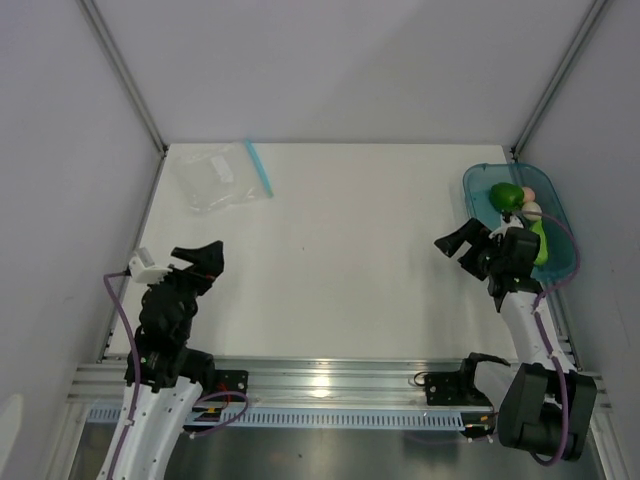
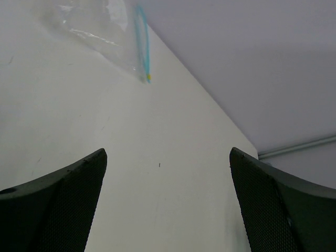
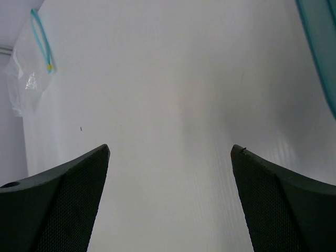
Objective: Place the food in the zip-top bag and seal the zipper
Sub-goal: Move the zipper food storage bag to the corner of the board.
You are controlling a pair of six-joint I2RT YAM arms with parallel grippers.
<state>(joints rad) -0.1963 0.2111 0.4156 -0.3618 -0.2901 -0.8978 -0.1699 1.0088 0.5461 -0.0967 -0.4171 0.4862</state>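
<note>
Hovering over the desk (image 1: 340, 230), the left gripper (image 1: 197, 255) is seen with jaws spread wide; nothing is held between them; only bare desk is shown between the fingers in the left wrist view. The right gripper (image 1: 460, 250) is likewise spread wide and nothing is gripped.

The zip-top bag (image 1: 215, 175) is laid flat well ahead of the left gripper, slightly to its right, well apart from it; the bag looks empty; the zipper (image 1: 258, 167) is run along the bag's right edge. From the right gripper the bag is seen far off to the front-left, across the desk.

The food is kept in a teal tray (image 1: 545, 185) just to the right of the right gripper; a green bell pepper (image 1: 505, 194), a whitish egg (image 1: 532, 210) and a light green long vegetable (image 1: 541, 245) are made out; the rest is hidden behind the right wrist or cannot be told. The tray's rim is caught at the right edge of the right wrist view.
</note>
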